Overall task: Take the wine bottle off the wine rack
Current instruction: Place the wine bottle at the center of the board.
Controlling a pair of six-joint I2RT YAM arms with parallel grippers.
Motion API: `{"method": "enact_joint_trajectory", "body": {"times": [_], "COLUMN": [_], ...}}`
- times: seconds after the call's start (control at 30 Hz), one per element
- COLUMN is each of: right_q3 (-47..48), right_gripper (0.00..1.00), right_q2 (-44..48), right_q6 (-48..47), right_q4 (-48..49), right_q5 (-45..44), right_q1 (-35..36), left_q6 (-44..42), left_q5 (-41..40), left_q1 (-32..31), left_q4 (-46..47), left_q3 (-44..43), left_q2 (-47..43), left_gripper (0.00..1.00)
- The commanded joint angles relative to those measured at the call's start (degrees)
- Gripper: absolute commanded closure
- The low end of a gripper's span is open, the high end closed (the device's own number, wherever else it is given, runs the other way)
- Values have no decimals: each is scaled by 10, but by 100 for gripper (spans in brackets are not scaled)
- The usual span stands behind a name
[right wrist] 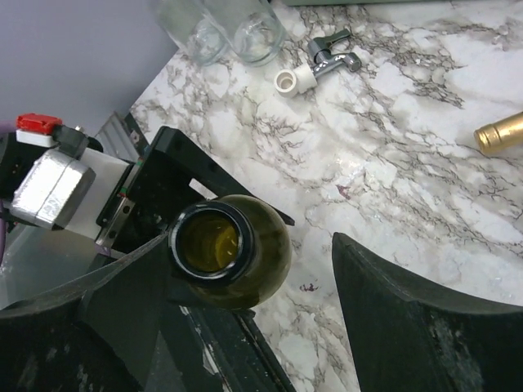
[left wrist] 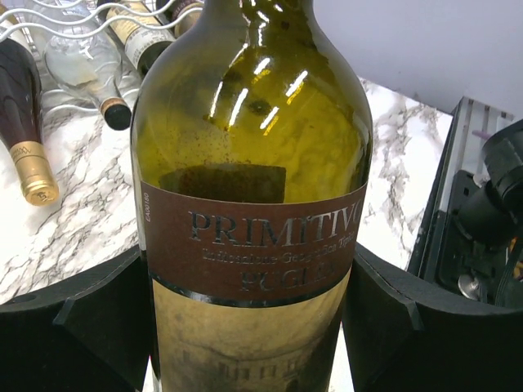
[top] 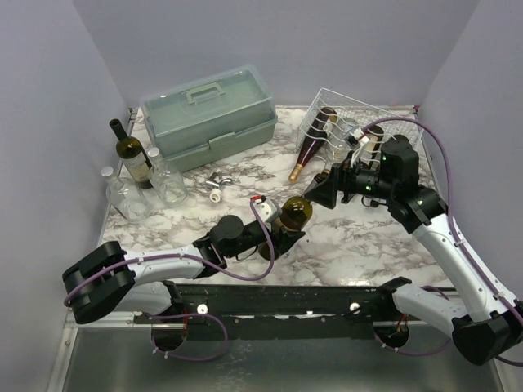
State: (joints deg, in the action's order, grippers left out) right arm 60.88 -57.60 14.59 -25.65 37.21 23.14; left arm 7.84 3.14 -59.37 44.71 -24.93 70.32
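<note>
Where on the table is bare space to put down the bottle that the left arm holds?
Free: the front right marble between the wine bottle and the right arm, and a strip between the toolbox and the wine rack. Crowded: the left edge with glass jars and an upright bottle, and beside the tap fitting.

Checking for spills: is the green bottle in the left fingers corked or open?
Open: the right wrist view looks into the wine bottle, its mouth bare, no cork.

Grey-green toolbox back-left; clear glass jars in front; metal tap fitting beside jars, marble table.
</note>
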Motion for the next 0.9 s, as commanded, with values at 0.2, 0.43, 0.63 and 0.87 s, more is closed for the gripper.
{"method": "enact_joint_trajectory", "body": {"times": [0.2,0.43,0.63,0.87], "right_q3": [-38,-29,-23,1], "right_gripper": [29,46,95,100], "right_q2": [-17,-36,-44,-41], "right_q6": [30,34,8,-26], "right_q4": [94,128,119,111], "right_q5": [51,68,87,72], "right_q1": [-2,-2,-2,-2], "left_q6": [37,45,52,70], "left_q5": [-19,-17,-23,-14], "left_q1": [-4,-5,-6,-5], "left_q4": [129,143,151,151], "left_q3": [-6,-6,-4,4], "left_q2": [21,34,38,46], "left_gripper": [100,100,100,38]}}
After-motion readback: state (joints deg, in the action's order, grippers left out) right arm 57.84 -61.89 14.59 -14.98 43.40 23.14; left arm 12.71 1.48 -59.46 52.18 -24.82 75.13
